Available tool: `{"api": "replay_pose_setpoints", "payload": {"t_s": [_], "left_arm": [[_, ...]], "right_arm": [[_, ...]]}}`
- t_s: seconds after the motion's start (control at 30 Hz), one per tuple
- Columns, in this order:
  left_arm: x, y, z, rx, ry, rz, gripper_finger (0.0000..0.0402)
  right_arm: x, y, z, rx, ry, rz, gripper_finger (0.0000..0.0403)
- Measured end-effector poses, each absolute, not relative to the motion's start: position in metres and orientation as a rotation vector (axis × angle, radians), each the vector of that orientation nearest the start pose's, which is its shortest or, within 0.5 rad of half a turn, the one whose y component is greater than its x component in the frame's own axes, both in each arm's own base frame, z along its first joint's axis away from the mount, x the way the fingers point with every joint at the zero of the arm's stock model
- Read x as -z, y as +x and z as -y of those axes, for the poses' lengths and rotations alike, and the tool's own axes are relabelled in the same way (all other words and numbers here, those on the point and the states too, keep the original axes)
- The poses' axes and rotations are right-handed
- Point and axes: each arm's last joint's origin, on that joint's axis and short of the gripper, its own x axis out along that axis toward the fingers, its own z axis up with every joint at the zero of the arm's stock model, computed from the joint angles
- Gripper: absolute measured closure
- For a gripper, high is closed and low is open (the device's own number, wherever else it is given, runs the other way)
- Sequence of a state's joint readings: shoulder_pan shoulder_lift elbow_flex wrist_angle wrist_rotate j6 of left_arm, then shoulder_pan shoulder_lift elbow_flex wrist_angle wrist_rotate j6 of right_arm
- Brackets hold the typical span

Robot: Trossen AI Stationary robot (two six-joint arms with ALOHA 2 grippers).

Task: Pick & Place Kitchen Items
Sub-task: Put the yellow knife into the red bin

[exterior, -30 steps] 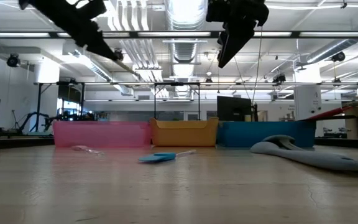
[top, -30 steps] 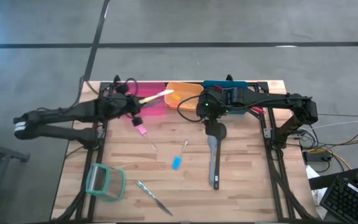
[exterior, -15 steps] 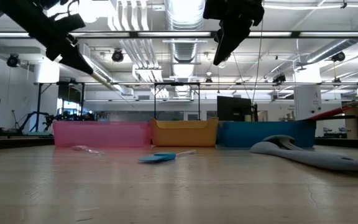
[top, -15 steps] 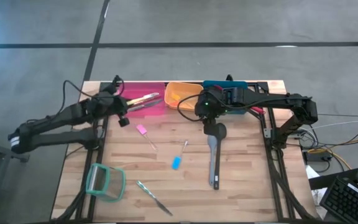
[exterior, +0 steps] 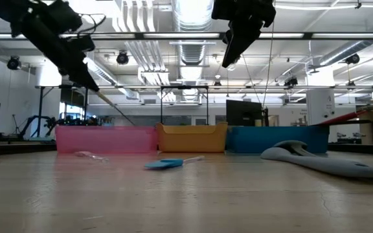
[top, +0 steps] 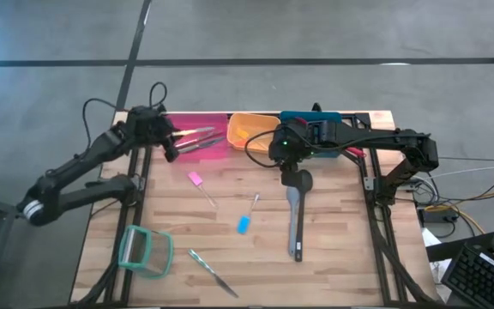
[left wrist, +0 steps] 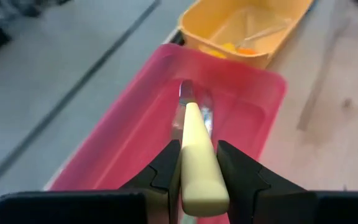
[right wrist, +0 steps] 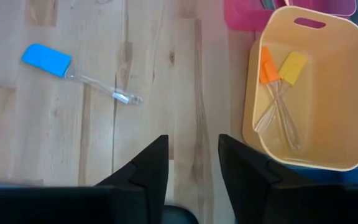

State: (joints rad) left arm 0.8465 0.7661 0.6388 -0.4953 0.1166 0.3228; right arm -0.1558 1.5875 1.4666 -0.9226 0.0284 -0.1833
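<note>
My left gripper [top: 171,144] is at the far left, beside the pink bin [top: 217,148], shut on a slim knife with a cream-yellow handle [left wrist: 197,163]. The knife's metal blade [left wrist: 187,93] reaches over the pink bin. My right gripper [right wrist: 194,168] is open and empty, high above the table beside the orange bin [right wrist: 309,134]. A grey spatula [top: 295,219], a small blue spatula [top: 243,224], a small pink spatula [top: 195,179] and a metal knife [top: 213,273] lie flat on the table. My left gripper pinches the knife's cream-yellow handle [left wrist: 199,180] between its two fingers [left wrist: 166,174]. The knife runs on forward from the fingers. In the low view it slants down from the gripper [exterior: 83,74] toward the pink bin [exterior: 105,138]. It is lifted clear of the table.
A teal bin [top: 311,118] stands right of the orange bin along the far edge. The orange bin holds small orange and yellow spatulas [right wrist: 278,68]. Another metal utensil [left wrist: 207,117] lies in the pink bin. A teal-rimmed clear container [top: 144,251] lies near the front left.
My left gripper has gone toward the table's left edge and a little down, still shut on the knife. The knife's blade end has come back from the orange bin's edge to over the pink bin and now slants down toward it.
</note>
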Motion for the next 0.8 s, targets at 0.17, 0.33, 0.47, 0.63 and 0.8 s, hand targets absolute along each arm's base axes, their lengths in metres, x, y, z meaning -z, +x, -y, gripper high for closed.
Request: {"api": "replay_pose_setpoints", "payload": {"t_s": [0.17,0.33,0.47,0.63,0.8], "left_arm": [[-0.245,0.112,-0.136,-0.581,-0.091,-0.707,0.0318],[-0.231,0.114,-0.152,-0.618,-0.178,-0.774,0.0318],[-0.225,0.116,-0.161,-0.620,-0.222,-0.819,0.0318],[-0.217,0.118,-0.167,-0.617,-0.278,-0.912,0.0318],[-0.209,0.120,-0.171,-0.610,-0.320,-0.985,0.0318]], "right_arm": [[-0.314,0.320,0.051,0.071,-0.100,-1.052,0.0254],[-0.314,0.320,0.051,0.071,-0.100,-1.051,0.0240],[-0.314,0.320,0.051,0.072,-0.100,-1.049,0.0231],[-0.315,0.320,0.051,0.073,-0.101,-1.041,0.0222],[-0.315,0.321,0.051,0.073,-0.101,-1.039,0.0216]]}}
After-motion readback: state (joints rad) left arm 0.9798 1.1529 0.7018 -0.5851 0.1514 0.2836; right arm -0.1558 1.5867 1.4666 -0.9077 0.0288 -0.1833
